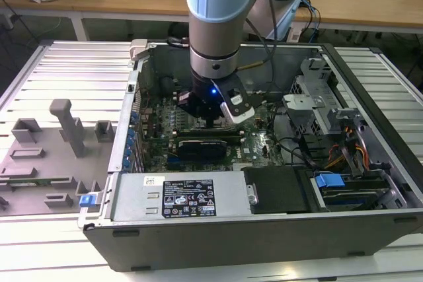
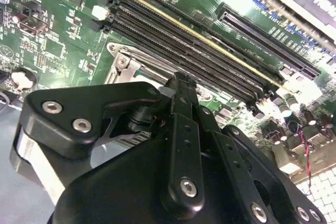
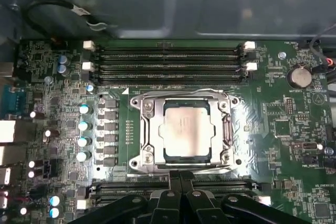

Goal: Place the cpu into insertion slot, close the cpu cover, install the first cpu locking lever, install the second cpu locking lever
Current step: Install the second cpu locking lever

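In the first wrist view the cpu point(image 3: 185, 133), a square chip with a silver-grey top, lies flat in the insertion slot point(image 3: 184, 159), whose dark frame shows around it. The silver cpu cover point(image 3: 148, 129) lies down over the chip's edges. Thin metal levers run along the socket's sides; I cannot tell whether they are latched. My gripper point(image 3: 181, 174) hovers at the socket's near edge, its black fingers shut together with nothing between them. In the second wrist view the gripper point(image 2: 180, 80) hides most of the cover point(image 2: 123, 64). In the exterior view the gripper point(image 1: 210, 120) reaches down over the green motherboard point(image 1: 258, 143).
Long black memory slots point(image 3: 168, 59) flank the socket on two sides. The open grey computer case point(image 1: 370, 97) walls in the board, with cables and drive cages at the exterior view's right. A black card point(image 1: 201, 146) lies near the gripper. A grey fixture plate point(image 1: 59, 143) stands outside, left.
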Available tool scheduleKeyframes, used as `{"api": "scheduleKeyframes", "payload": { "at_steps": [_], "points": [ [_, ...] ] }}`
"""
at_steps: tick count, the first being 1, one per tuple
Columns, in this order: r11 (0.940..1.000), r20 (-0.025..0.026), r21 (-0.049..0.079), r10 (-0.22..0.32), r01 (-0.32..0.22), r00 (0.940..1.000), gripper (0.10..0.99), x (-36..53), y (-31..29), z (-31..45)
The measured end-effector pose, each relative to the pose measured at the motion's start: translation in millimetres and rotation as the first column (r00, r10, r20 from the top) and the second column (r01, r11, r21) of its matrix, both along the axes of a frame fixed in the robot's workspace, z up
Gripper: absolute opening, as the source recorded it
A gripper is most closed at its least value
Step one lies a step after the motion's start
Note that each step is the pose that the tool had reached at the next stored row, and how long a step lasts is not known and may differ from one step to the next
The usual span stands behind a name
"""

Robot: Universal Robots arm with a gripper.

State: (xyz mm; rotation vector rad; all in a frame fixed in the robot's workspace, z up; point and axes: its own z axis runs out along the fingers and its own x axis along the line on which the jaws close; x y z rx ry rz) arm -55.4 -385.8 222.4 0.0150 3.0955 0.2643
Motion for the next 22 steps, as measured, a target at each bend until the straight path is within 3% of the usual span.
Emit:
{"api": "scheduleKeyframes", "payload": {
  "at_steps": [4,9,10,11,12,18,22],
  "points": [
    [1.0,0.0001,-0.006,0.0,0.0,1.0,0.106,0.7,15.7,0.0],
    [0.9999,-0.0001,-0.011,0.005,-0.005,1.0,0.106,0.7,28.0,0.0],
    [0.9992,0.0,-0.039,0.006,-0.006,1.0,0.106,0.8,30.7,-0.1],
    [0.9986,-0.0002,-0.052,0.005,-0.005,1.0,0.106,0.7,31.8,0.0],
    [0.9986,-0.0001,-0.053,0.006,-0.006,1.0,0.106,0.8,31.9,-0.1],
    [0.9989,-0.0001,-0.046,0.005,-0.005,1.0,0.106,5.4,32.5,-0.3],
    [0.999,0.0001,-0.044,0.005,-0.005,1.0,0.106,5.5,32.5,6.8]
  ]
}}
